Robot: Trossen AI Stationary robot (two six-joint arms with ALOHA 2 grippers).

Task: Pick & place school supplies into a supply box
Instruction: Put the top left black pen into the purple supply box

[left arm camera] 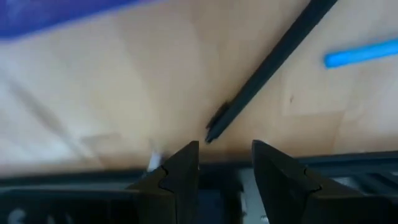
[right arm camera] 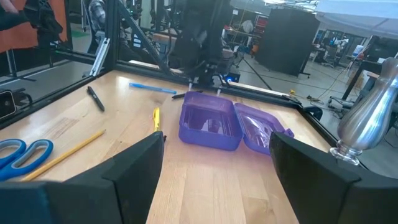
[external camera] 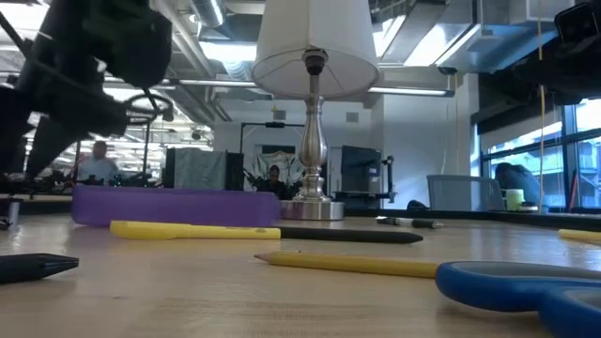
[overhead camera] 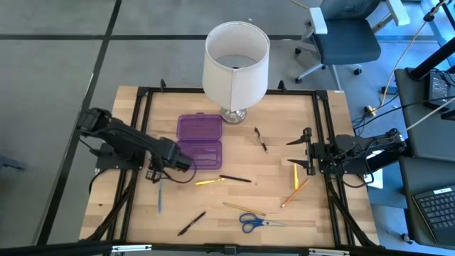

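Hovering near the bench's left edge beside the open purple supply box (overhead camera: 200,140), the left gripper (left arm camera: 225,163) is holding its fingers apart, empty, just short of a black pen (left arm camera: 267,67) lying diagonally ahead, nearer this arm.

Scissors (external camera: 526,282) whole in the high view (blades seen)

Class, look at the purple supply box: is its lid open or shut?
Open. In the right wrist view the supply box shows its hollow tray, with the lid folded flat beside it; the high view shows two purple halves side by side.
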